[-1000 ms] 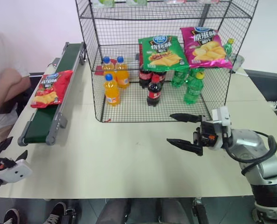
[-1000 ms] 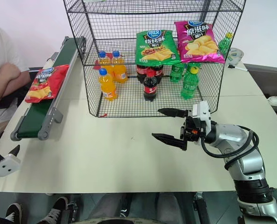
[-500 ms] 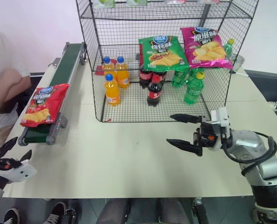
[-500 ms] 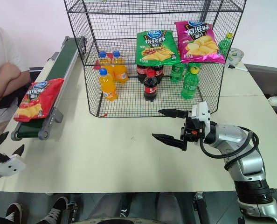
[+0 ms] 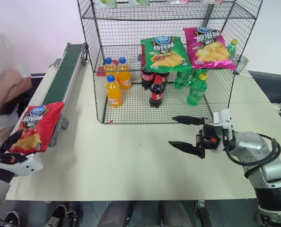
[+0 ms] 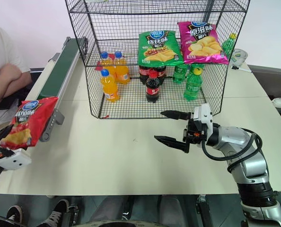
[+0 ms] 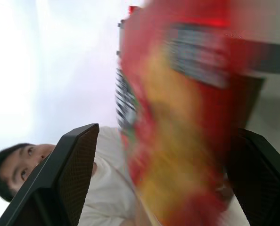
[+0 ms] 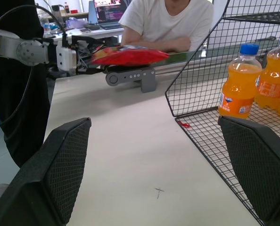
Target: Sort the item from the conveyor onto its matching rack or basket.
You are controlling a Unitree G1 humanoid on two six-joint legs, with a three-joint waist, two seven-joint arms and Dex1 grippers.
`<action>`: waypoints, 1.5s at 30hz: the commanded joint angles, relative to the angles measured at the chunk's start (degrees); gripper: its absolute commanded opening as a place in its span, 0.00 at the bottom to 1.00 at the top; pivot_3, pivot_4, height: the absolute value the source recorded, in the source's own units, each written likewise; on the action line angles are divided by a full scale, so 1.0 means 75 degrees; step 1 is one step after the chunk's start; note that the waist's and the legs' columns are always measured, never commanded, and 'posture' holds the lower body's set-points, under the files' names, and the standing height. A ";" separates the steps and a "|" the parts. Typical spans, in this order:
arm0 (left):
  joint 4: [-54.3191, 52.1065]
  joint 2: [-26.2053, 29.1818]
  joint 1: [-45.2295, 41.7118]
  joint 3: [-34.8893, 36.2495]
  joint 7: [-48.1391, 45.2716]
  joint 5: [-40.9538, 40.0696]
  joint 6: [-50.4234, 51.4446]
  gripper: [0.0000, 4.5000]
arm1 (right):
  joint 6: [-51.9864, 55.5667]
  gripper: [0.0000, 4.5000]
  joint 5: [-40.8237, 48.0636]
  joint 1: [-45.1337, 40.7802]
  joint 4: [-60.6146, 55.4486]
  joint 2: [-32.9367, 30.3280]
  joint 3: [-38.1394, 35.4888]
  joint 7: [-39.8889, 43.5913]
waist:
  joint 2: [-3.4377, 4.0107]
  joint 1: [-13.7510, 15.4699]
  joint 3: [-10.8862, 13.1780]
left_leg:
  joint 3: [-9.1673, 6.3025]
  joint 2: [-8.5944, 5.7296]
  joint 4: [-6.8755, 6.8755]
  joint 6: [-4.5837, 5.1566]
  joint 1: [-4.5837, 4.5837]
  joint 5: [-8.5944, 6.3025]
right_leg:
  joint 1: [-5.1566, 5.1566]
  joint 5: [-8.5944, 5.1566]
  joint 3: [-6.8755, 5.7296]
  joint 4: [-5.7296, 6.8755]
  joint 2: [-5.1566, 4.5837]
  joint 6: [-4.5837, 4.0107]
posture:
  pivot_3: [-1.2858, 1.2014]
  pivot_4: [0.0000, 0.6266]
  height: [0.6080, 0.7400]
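Observation:
The red chip bag point(image 5: 38, 126) hangs over the near end of the dark green conveyor point(image 5: 65, 71), tilted down toward the table's front left corner. Just below it, my left gripper point(image 5: 13, 147) is open, and the bag's lower end point(image 7: 177, 122) lies between its two fingers point(image 7: 69, 174). I cannot tell whether the fingers touch the bag. The tall black wire rack point(image 5: 131, 101) stands at the back middle of the table. In front of the rack's right side my right gripper point(image 5: 172, 130) is open, pointing left, with nothing between its fingers point(image 8: 55, 174).
A green bag point(image 5: 163, 53) and a pink bag point(image 5: 208, 47) lie on the rack's middle tier. Orange bottles point(image 5: 113, 90), cola bottles point(image 5: 155, 92) and green bottles point(image 5: 196, 87) stand below. A person point(image 5: 3, 80) sits at the left beside the conveyor.
The red bag has travelled down the belt to its near end and tipped over it. My left gripper has come up and in, under the bag. The right gripper has kept still.

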 commanded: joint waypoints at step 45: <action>-0.6032 -0.0688 -0.1387 -0.0112 -0.3051 -0.0862 0.0719 0.01 | -0.0584 1.00 -0.0121 0.0520 0.0924 -0.0789 -0.1796 0.0132 | 0.0009 0.0021 0.0000 | 0.0006 -0.0001 0.0012 -0.0001 0.0000 0.0001 | 0.0042 0.0000 -0.0002 0.0001 -0.0002 -0.0001 | 0.52 0.24 1.00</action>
